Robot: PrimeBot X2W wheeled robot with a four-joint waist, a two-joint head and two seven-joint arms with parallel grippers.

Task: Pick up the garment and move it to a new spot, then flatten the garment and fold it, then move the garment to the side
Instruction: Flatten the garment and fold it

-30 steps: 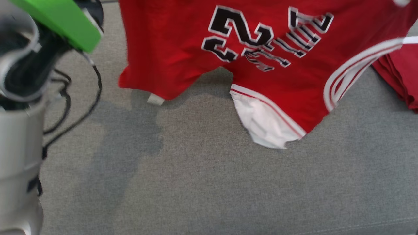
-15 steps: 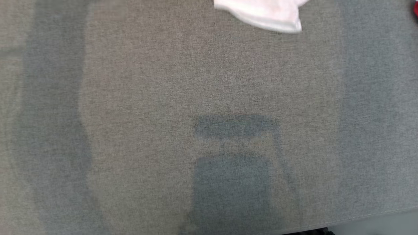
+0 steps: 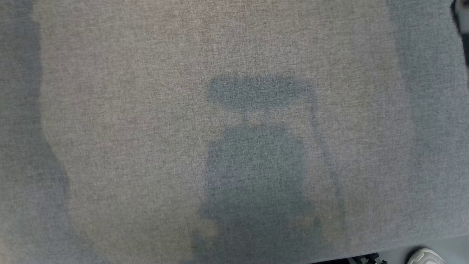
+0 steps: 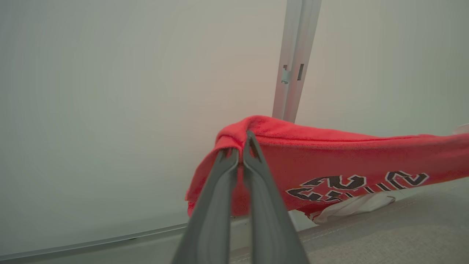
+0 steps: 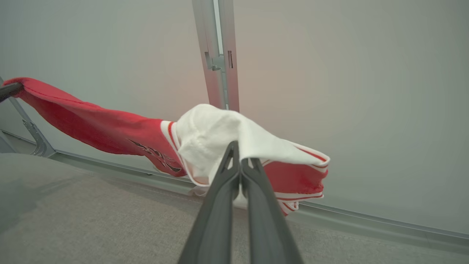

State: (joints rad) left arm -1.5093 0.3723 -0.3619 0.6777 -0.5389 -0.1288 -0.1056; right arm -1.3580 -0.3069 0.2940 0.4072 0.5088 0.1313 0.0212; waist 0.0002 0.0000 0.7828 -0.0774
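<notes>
Jersey cloth, soft and light: the red garment (image 4: 329, 161) hangs stretched between the two arms, clear of the grey worktop (image 5: 91, 220) near its far edge. On one end the left pincer (image 4: 240, 146) is clamped tight on a red fold; on the other the right pincer (image 5: 240, 156) is clamped tight on the white part. It will likely sag and swing, so grips at corners or seams — not mid-cloth — should keep it spread.

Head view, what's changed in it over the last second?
The red garment slid off its top edge: the arms moved the cloth. The view now takes in grey upholstery and the robot's shadow. Unchanged: left gripper and right gripper, jaws shut on the garment stretched between them.
</notes>
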